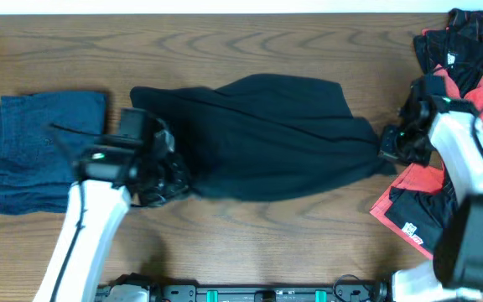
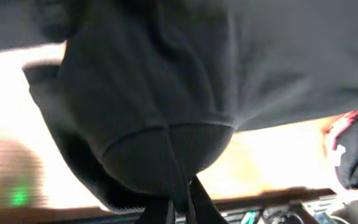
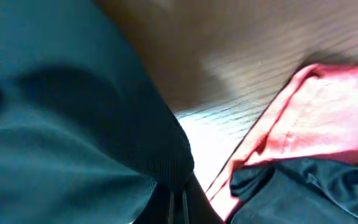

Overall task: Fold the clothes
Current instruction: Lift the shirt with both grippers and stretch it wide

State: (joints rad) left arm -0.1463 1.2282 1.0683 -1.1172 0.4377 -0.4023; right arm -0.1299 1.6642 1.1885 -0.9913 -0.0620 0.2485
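A black garment [image 1: 258,138] lies across the middle of the wooden table. My left gripper [image 1: 159,180] is shut on its left end; in the left wrist view the dark cloth [image 2: 166,93] bunches down into the closed fingers [image 2: 179,208]. My right gripper [image 1: 390,144] is shut on its right end; the right wrist view shows the ribbed hem [image 3: 160,149] pinched between the fingers [image 3: 178,205]. The garment is loose between both grippers.
A folded blue garment [image 1: 44,151] lies at the left. Red and black clothes [image 1: 464,50] are piled at the back right, and another red and black piece [image 1: 413,205] lies at the front right, close to my right arm. It also shows in the right wrist view [image 3: 303,143].
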